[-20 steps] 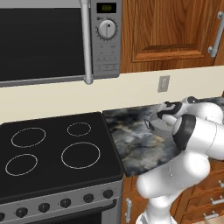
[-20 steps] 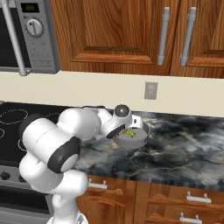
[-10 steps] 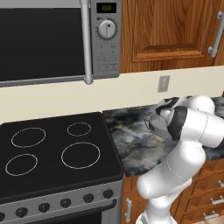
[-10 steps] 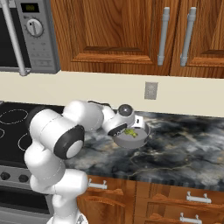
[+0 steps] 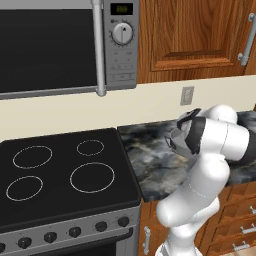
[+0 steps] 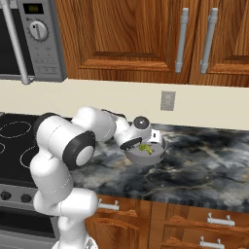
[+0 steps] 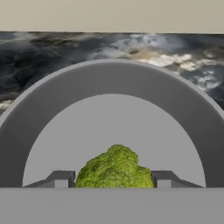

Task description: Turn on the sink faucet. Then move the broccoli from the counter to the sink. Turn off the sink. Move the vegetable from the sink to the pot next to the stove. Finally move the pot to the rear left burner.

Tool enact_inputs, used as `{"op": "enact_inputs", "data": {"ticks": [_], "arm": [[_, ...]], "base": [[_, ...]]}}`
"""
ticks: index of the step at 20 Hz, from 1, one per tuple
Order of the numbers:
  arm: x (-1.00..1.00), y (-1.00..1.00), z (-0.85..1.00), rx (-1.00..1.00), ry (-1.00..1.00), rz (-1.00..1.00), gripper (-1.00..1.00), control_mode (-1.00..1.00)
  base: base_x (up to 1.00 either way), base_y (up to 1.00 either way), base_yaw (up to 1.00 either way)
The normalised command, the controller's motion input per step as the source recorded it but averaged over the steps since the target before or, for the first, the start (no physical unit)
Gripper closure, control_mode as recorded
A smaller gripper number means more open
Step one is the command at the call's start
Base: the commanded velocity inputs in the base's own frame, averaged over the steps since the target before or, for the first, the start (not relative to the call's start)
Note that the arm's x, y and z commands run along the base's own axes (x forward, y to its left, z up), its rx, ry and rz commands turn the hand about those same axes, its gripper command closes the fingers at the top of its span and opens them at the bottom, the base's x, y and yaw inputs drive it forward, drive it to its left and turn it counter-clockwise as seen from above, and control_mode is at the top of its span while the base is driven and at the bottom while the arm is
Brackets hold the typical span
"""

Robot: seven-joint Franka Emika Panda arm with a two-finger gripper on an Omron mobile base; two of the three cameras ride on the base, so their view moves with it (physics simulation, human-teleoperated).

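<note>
While the broccoli (image 7: 114,168) already lies inside the pot (image 7: 113,105), the step in hand looks like the end of moving the vegetable into it, with the carry to the rear left burner (image 5: 90,147) yet to come.

From the left base view, the arm folds back on itself over the bench (image 5: 150,155). Its wrist reaches out to the pot's place, and the stove lies well off to the claw's left.

From the right base view, the claw (image 6: 144,146) dips into the pot from above, hand tilted down, forearm about level across the bench.

From the hand view, the two fingertips (image 7: 61,178) stand on either side of the broccoli, half-spread. Whether they grip it or merely flank it cannot be told. Next, the claw would need to lift free and take the pot by its rim.
</note>
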Motion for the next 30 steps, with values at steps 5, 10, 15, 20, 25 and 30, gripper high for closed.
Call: {"op": "enact_inputs", "data": {"ticks": [5, 10, 15, 20, 25, 30], "arm": [[0.12, 0.0, -0.09, 0.0, 0.06, 0.0, 1.0, -1.0], [0.13, 0.0, -0.03, 0.0, 0.07, 0.0, -1.0, -1.0], [0.02, 0.0, 0.0, 0.01, 0.0, 0.03, -1.0, -1.0], [0.0, 0.0, 0.0, 0.02, 0.0, 0.03, -1.0, -1.0], [0.0, 0.0, 0.01, 0.02, 0.0, 0.03, -1.0, -1.0], [-0.09, 0.0, 0.14, 0.0, 0.0, 0.01, -1.0, -1.0]], "base": [[0.0, 0.0, 0.0], [0.0, 0.0, 0.0], [0.0, 0.0, 0.0], [0.0, 0.0, 0.0], [0.0, 0.0, 0.0], [0.0, 0.0, 0.0]]}}
